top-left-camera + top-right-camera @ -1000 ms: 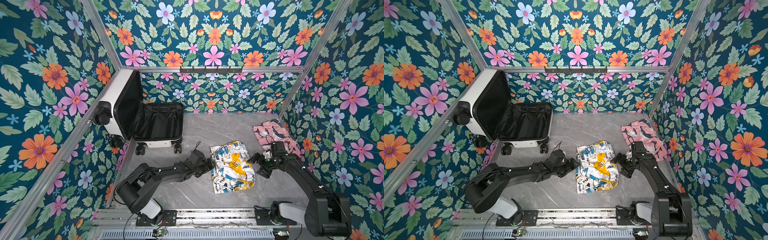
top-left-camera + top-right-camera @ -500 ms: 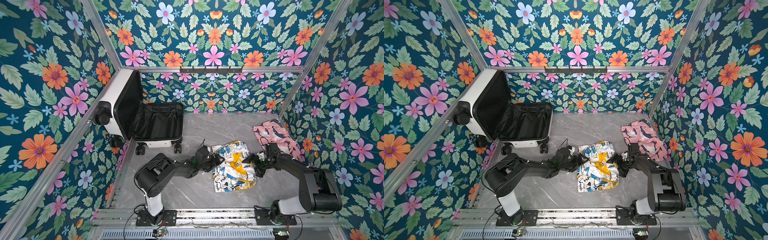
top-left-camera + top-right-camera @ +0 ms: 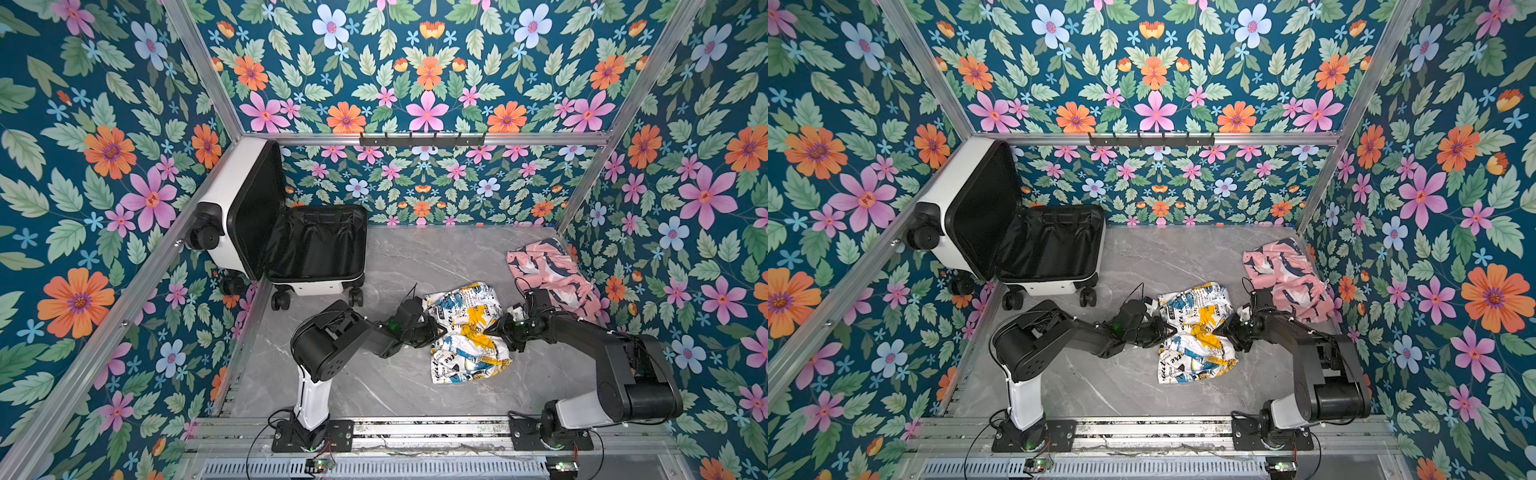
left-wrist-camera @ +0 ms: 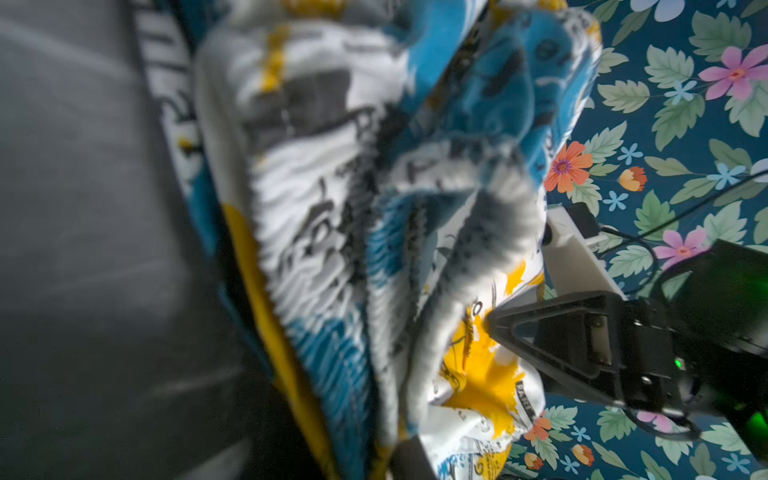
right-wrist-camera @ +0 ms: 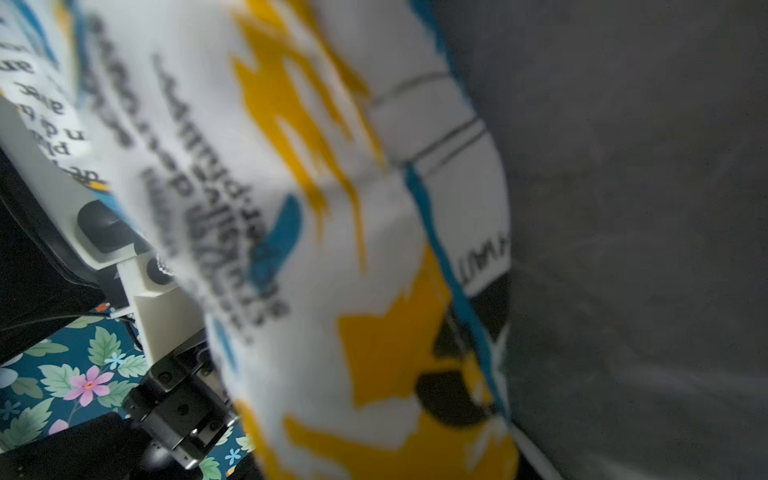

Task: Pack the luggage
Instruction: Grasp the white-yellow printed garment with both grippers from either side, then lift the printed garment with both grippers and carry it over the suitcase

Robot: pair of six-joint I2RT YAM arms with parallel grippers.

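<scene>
Now the left pincer [image 3: 434, 328] and right pincer [image 3: 498, 329], wide apart before, clamp the printed garment [image 3: 469, 316] between them.

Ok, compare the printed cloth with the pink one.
Printed cloth is white, blue and yellow; pink cloth is pink with dark marks. Printed cloth is bunched, pinched by left gripper and right gripper; pink cloth lies flatter, untouched. Both are outside the luggage.
</scene>
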